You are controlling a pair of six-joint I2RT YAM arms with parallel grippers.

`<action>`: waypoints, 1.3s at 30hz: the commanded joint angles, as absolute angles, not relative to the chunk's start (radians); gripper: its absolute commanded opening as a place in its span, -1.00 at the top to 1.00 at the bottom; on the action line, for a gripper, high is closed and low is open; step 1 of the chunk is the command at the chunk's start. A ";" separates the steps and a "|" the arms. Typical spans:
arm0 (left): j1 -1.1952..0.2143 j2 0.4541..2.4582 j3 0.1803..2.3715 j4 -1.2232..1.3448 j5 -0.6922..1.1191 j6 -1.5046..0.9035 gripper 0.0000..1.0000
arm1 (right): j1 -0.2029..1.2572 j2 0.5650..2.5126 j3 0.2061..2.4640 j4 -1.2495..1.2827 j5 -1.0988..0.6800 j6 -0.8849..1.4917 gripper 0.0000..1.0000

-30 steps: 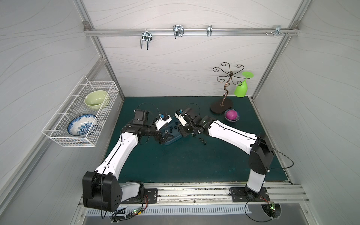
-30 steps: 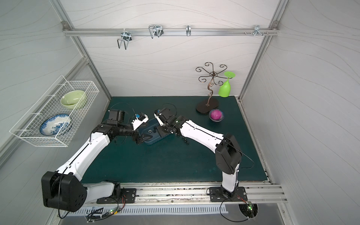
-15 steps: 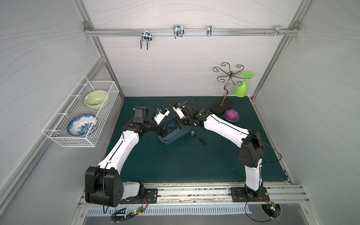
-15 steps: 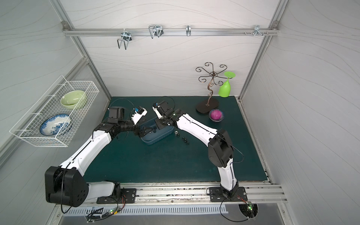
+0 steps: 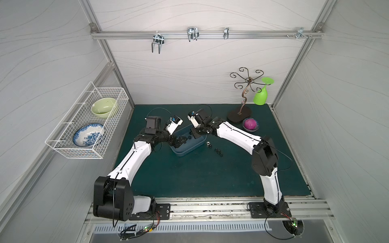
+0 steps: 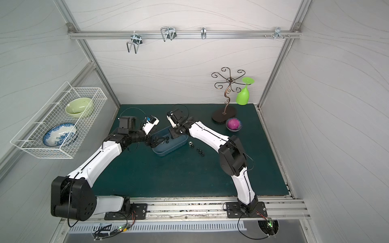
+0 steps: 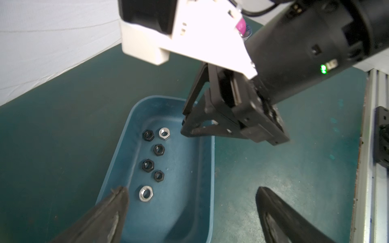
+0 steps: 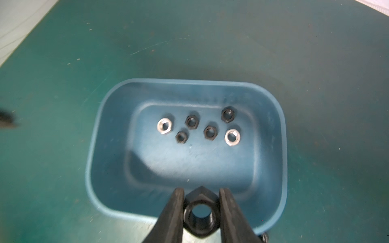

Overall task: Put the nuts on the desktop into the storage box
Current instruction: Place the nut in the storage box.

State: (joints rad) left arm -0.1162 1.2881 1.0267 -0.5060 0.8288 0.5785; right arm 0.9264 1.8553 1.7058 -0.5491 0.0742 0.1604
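The storage box (image 5: 182, 154) sits on the desk (image 5: 189, 178) in its rear half, a little left of the middle, its long sides slanted to the rear edge. At the box's right end the right gripper (image 8: 201, 190) is pinched narrow on a black nut (image 8: 200, 216). It grips the nut by two opposite flats, hole facing the wrist camera, just over the box's rim. The left gripper (image 7: 191, 189) hangs over the box's left end with its jaws spread wide and nothing between them. Inside the box lie six nuts (image 8: 210, 132), four black and two silver, all flat on the floor in a loose cluster nearer one long wall. Just right of the box, toward the desk's right edge, a silver nut (image 5: 208, 144) and a few loose black nuts (image 5: 216, 150) lie in a short line, clear of the box.
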 commanded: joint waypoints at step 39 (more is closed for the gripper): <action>0.038 1.356 0.927 -0.365 0.603 0.515 -0.97 | 0.876 2.389 2.115 -0.470 0.035 0.119 0.44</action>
